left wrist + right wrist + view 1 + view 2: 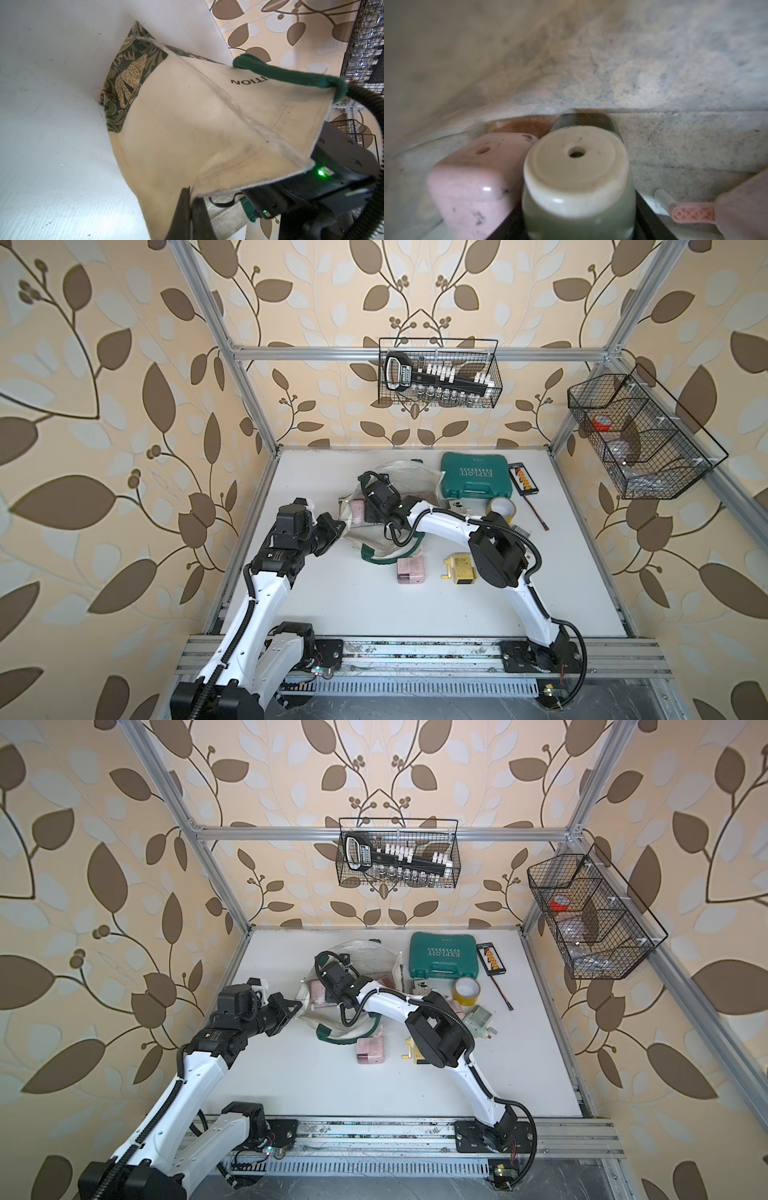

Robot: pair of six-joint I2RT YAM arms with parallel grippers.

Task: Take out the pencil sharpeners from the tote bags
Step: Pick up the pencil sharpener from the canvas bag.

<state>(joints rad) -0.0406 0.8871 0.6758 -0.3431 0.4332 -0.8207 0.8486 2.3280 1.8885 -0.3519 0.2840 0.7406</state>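
Seen from above, a cream canvas tote bag with dark green handles and a leaf-patterned green bottom band lies open at the centre of a white table. From the left of the frame, the left gripper has its jaws pinched together on the bag's canvas rim, holding the mouth up. The right gripper reaches inside the bag from the right. In the right wrist view, a sage green plastic pencil sharpener with a round cream cap sits squarely between its black jaws. The jaws flank it closely on both sides, but whether they press on it cannot be told. A pale pink boxy sharpener touches the green one's side. Below the bag in the frame, a second pink sharpener and a yellow crank sharpener rest on the table. A teal plastic tool case and a yellow tape roll lie to the upper right of the bag.
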